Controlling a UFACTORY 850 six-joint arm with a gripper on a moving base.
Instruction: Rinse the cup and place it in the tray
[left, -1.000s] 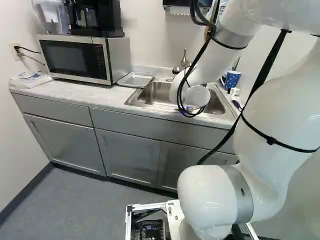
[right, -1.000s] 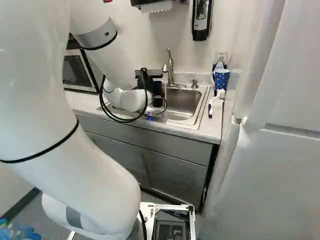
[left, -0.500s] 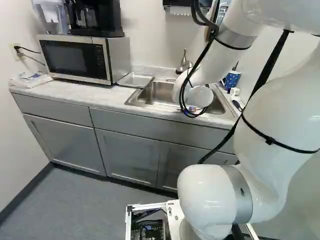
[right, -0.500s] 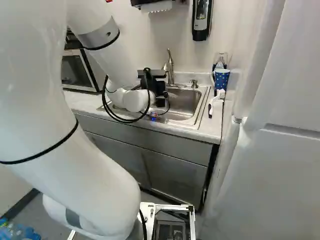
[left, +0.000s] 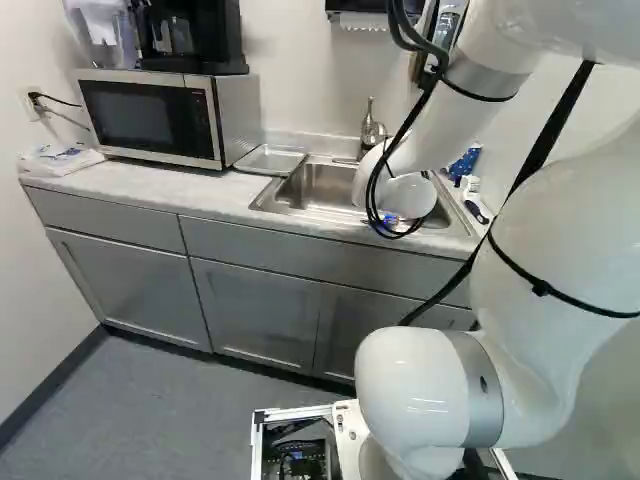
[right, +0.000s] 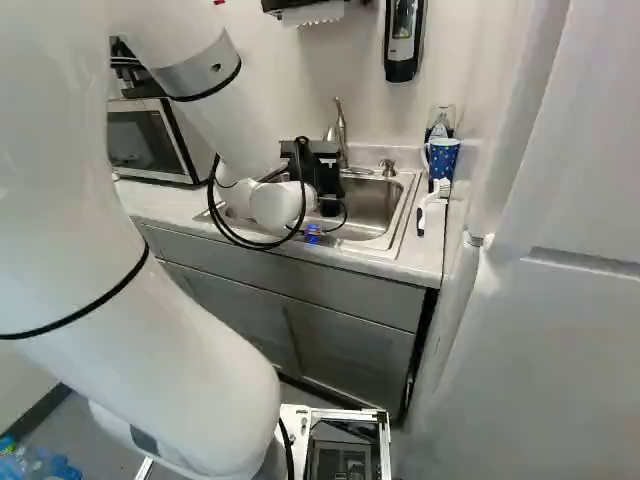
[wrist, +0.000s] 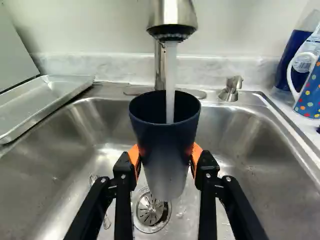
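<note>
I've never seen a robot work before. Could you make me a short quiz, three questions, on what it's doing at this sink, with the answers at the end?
1. Multiple choice: How does the gripper hold the cup?
a) by the rim, from above
b) by its outside, from two sides
c) from beneath, like a waiter

2. True or false: Water is running from the faucet into the cup.

3. Fill in the blank: On the counter, the metal tray lies between the sink and the ______.

Key: 1. b; 2. true; 3. microwave.
</note>
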